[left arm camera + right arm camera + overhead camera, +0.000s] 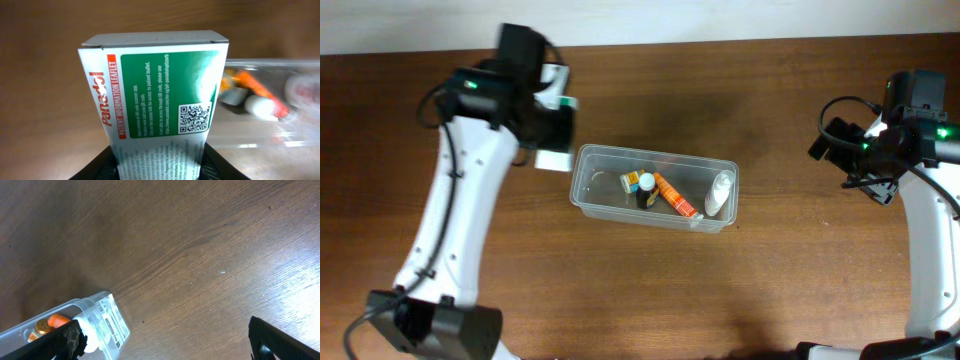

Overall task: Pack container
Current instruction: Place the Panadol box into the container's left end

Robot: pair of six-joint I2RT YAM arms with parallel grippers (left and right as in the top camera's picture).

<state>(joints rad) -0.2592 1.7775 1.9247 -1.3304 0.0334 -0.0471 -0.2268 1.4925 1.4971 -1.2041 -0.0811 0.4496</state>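
The clear plastic container (586, 195) sits mid-table. Inside it lie an orange tube (673, 194), a small dark bottle with a white cap (646, 187) and a white bottle (719, 193). My left gripper (554, 140) is shut on a green and white Panadol box (157, 95), held just left of the container's left end. The container's end also shows in the left wrist view (270, 62). My right gripper (165, 340) is open and empty, above bare table to the right of the container (107, 317).
The brown wooden table (780, 290) spreads all round the container. The white wall edge (720, 15) runs along the back. The arm bases stand at the front left and front right.
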